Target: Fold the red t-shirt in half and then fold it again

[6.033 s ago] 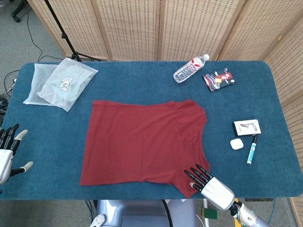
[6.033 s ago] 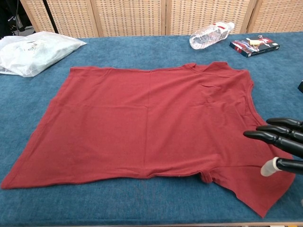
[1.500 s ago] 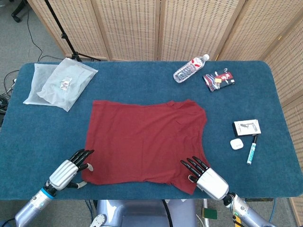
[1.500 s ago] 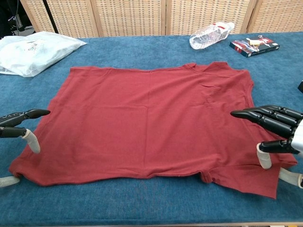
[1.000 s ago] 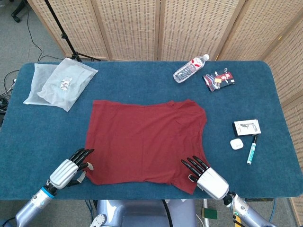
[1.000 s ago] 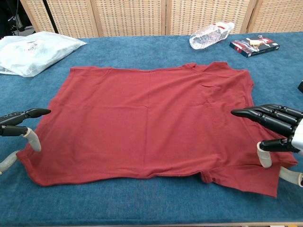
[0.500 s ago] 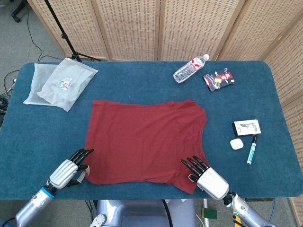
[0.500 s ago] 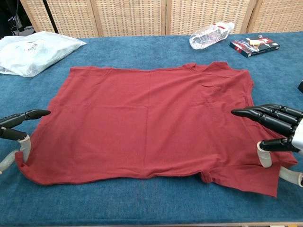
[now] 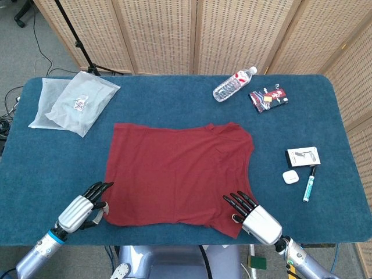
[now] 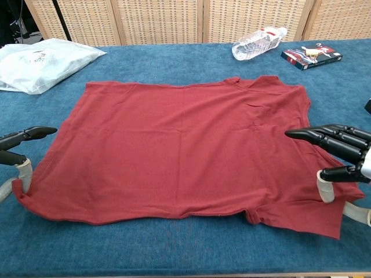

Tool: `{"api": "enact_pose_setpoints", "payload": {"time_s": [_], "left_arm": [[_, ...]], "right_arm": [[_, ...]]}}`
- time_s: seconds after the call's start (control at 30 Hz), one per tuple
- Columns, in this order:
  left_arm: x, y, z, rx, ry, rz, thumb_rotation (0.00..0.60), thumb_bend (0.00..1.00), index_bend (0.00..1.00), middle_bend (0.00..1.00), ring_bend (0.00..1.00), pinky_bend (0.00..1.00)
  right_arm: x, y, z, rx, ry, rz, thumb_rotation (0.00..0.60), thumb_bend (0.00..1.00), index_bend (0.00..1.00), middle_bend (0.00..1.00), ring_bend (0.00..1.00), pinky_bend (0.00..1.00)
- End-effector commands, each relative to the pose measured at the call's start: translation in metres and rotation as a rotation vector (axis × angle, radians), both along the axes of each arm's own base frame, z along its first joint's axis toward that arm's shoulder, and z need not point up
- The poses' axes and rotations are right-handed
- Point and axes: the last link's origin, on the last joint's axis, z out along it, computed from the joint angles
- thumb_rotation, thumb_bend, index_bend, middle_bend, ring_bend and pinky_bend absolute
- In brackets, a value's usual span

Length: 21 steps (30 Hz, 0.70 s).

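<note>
Shirt position: the red t-shirt (image 9: 177, 173) lay flat at the centre of the blue table (image 9: 64, 154), unfolded.
Handling: judged light, limp and non-slip on the cloth; likely to sag unless both near corners are lifted together.
Left hand: the left hand (image 9: 81, 208) sat at the 7 o'clock corner, fingers apart; whether it gripped the hem could not be told.
Right hand: the right hand (image 9: 251, 216) rested over the 5 o'clock corner, fingers spread; grasp likewise unclear.
Open room: bare table lay toward 12 o'clock; the bottle (image 9: 233, 84) and plastic bag (image 9: 74, 102) stood well apart from the shirt.
</note>
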Motion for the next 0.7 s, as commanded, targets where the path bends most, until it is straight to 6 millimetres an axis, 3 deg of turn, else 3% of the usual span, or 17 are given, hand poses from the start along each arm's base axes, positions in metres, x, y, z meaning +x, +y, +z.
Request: {"api": "enact_pose_setpoints", "payload": {"time_s": [0.03,0.7], "left_arm": [[0.002,-0.005,0.005,-0.019,-0.006,-0.011,0.600,0.63,0.77,0.00,0.00,0.00],[0.001,-0.048,0.039,-0.138,0.079,-0.103,0.600,0.63,0.78,0.00,0.00,0.00]], "right_arm": [[0.002,0.004,0.003,0.049,-0.030,0.007,0.600,0.47,0.66,0.00,0.00,0.10],[0.009,0.047,0.024,0.301,-0.062,0.089,0.600,0.47,0.67,0.00,0.00,0.10]]}}
